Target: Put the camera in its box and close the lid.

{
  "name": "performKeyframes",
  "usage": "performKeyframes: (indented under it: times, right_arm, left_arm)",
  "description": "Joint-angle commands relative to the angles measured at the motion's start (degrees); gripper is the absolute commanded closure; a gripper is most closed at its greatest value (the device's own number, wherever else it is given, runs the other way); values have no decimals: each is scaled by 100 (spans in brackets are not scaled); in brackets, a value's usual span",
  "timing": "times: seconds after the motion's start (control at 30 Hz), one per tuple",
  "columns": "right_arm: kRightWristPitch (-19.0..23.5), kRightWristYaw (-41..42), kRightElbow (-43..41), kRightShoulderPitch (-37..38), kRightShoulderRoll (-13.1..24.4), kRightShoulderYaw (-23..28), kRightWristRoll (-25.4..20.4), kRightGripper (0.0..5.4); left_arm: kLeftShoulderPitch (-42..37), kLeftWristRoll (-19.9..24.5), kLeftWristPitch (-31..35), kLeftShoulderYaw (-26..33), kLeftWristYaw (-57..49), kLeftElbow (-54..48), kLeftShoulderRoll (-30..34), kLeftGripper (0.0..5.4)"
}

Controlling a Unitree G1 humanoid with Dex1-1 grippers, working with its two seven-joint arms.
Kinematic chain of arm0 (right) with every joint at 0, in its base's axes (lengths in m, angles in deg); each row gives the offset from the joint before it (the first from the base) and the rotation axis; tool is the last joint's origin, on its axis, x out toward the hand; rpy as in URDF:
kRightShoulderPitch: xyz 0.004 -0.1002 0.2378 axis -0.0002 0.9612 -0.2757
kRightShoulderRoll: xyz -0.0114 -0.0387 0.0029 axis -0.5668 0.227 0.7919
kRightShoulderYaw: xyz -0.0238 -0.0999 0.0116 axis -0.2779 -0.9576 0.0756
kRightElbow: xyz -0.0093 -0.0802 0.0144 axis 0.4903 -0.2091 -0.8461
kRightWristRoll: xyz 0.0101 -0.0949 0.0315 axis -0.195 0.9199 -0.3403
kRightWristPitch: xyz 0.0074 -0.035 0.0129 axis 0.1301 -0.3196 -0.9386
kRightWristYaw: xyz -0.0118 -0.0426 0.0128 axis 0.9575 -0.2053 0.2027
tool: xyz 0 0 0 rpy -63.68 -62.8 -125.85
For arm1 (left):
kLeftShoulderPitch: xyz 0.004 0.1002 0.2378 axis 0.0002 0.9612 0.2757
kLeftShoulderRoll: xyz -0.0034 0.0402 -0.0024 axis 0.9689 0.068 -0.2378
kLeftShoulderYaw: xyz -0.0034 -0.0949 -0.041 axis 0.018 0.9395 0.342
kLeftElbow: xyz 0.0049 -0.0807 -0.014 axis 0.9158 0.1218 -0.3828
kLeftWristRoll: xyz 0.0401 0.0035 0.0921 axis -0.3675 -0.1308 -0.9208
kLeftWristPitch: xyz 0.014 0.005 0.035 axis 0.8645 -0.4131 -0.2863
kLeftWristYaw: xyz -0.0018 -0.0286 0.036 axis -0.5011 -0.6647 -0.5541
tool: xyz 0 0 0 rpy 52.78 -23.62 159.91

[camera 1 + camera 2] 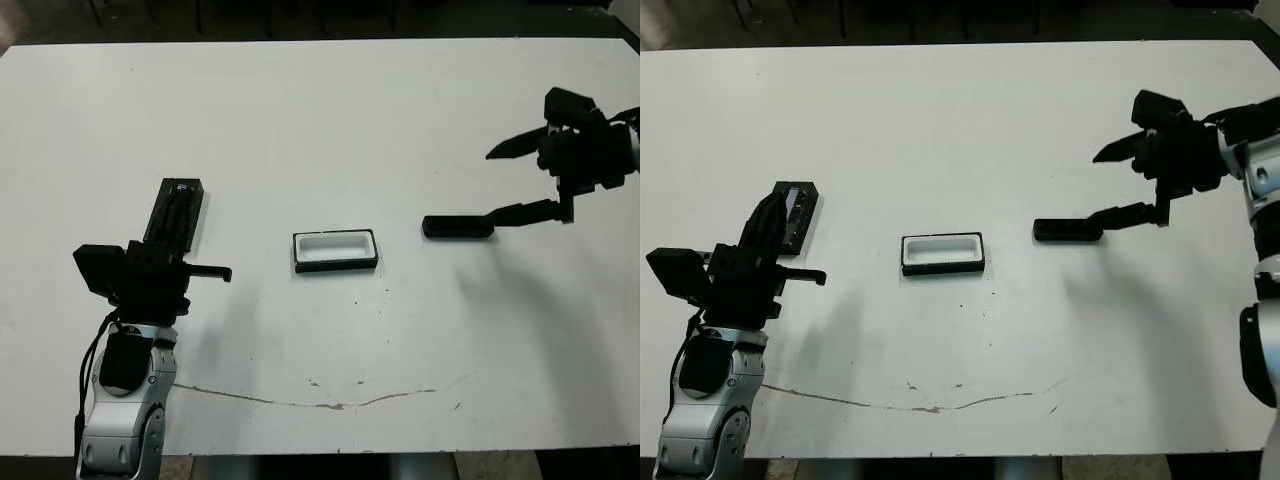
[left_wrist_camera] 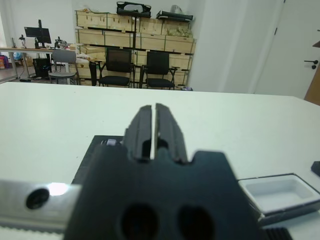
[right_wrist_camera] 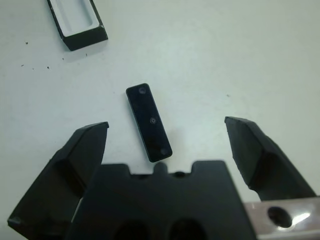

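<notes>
The camera [image 1: 458, 227] lies flat on the table, right of the box [image 1: 335, 250], a small black-rimmed tray with a white lining that holds nothing. My right gripper [image 1: 490, 186] hangs open just right of the camera, its lower finger close to the camera's end. In the right wrist view the camera [image 3: 149, 122] lies between the spread fingers. The lid [image 1: 800, 205] rests at the table's left, window strip up. Above it my left gripper [image 2: 153, 112] is shut on nothing, its fingers running along over the lid.
A thin dark crack line [image 1: 300, 403] crosses the table [image 1: 320, 120] near its front edge. Beyond the far edge, the left wrist view shows black chairs [image 2: 120, 65] and wooden crates [image 2: 110, 30].
</notes>
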State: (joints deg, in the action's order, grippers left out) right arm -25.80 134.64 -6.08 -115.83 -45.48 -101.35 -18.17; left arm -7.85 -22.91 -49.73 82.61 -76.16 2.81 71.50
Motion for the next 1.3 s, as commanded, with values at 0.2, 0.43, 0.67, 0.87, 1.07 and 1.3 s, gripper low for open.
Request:
performKeyframes:
  times: [0.2, 0.43, 0.67, 0.87, 1.07, 1.3]
  right_arm:
    - [0, -168, 144, 87, -172, -176, 463, 51]
    - [78, -265, 187, 231, -298, -288, 695, 80]
    - [53, -251, 501, 354, -435, -274, 772, 113]
    - [-35, -467, 559, 462, -445, -286, 912, 57]
    - [-98, -589, 666, 477, -482, -273, 960, 50]
    - [-197, -828, 868, 602, -594, -144, 890, 160]
  left_arm:
    - [78, -46, 121, -13, -13, -18, 56, 540]
    - [104, -40, 67, 15, 9, 1, 76, 540]
    - [119, 24, 93, 51, 18, -13, 87, 540]
    - [128, 26, 64, 74, 60, -4, 120, 540]
    - [138, 60, 114, 85, 73, -41, 115, 540]
    - [184, -9, 155, 75, 41, -108, 129, 540]
